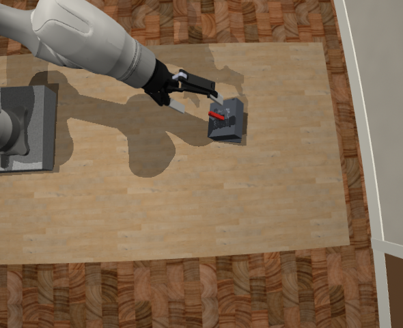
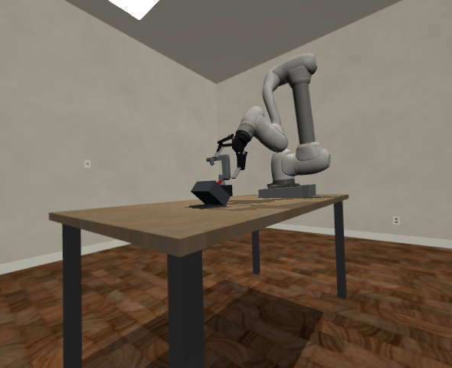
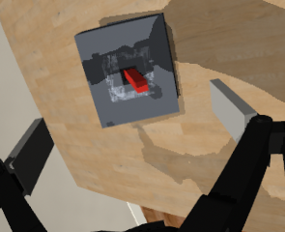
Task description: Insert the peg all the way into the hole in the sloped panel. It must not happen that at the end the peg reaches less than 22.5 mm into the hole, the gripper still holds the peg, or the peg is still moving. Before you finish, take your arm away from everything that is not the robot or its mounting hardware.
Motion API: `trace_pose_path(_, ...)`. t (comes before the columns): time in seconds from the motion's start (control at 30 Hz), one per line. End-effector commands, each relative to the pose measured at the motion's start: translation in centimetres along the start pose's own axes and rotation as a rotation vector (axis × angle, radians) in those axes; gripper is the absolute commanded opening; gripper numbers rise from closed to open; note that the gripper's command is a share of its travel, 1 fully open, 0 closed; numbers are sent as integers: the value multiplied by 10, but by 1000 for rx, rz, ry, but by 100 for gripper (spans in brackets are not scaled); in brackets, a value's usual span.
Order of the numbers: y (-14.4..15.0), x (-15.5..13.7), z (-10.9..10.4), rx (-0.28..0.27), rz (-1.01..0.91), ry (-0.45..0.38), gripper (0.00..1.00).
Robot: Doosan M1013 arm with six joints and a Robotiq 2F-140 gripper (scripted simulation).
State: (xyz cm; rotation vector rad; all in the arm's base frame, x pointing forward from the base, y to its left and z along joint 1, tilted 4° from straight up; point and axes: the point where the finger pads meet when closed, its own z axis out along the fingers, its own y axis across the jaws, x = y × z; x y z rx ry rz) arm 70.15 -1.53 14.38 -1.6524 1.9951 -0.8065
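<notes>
gripper (image 3: 132,134): jaws spread full wide, nothing held. wrist view: peg (image 3: 136,81), red, seated in hole of panel (image 3: 103,45), ahead of jaws, centred between them, apart from both fingers; end sticks out. exterior view alone shows panel (image 2: 206,195) tilted on table (image 2: 147,221), peg (image 2: 219,182) a red speck just below one finger. top view: peg (image 1: 216,115) beyond fingertips.

One peg (image 1: 216,115), red, sits just ahead of the pincer (image 1: 197,102). One sloped panel (image 1: 229,128) holds it, with one hole. One pincer, with two fingers spread wide. One arm (image 1: 89,38) behind the pincer, on one base (image 1: 46,106). One tabletop (image 1: 195,212) lies beneath. Four table legs (image 2: 185,300) show in the exterior view.
</notes>
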Motion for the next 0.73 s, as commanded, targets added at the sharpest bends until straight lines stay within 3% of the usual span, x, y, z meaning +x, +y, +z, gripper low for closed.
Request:
trace_pose_path(0.0,1,-1,-9,-2,0,-3,100)
trace_pose_path(0.7,0,0,-17,-3,0,-5,100)
